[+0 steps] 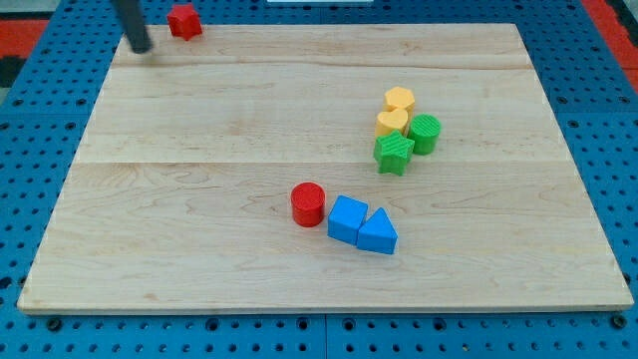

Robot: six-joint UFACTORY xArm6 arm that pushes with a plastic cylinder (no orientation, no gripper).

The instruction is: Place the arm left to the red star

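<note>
Moving at the far left corner of the wooden board (199, 110), my tip (143, 47) is the bare lower end of a dark rod that leans in from the view's top; it grips nothing, having no jaws, and touches no block. Just right of it, near but apart, sits the red star (184, 21) on the far edge of the board; its outline is too small and foreshortened to tell which way its points face, and it shows no clear long axis. Moving right and nearer, a red cylinder (308, 203) stands upright close to the board's middle. Just beside it on the right lie 2 blue blocks touching each other: a blue cube-like block (347, 218) and a blue triangular block (378, 232) with its apex toward the far side. Farther right and farther away is a tight cluster of 4: a yellow hexagonal block (400, 100) farthest, a yellow block (392, 123) of unclear shape just nearer, a green star (394, 153) nearest, and a green cylinder (425, 133) at the right.
</note>
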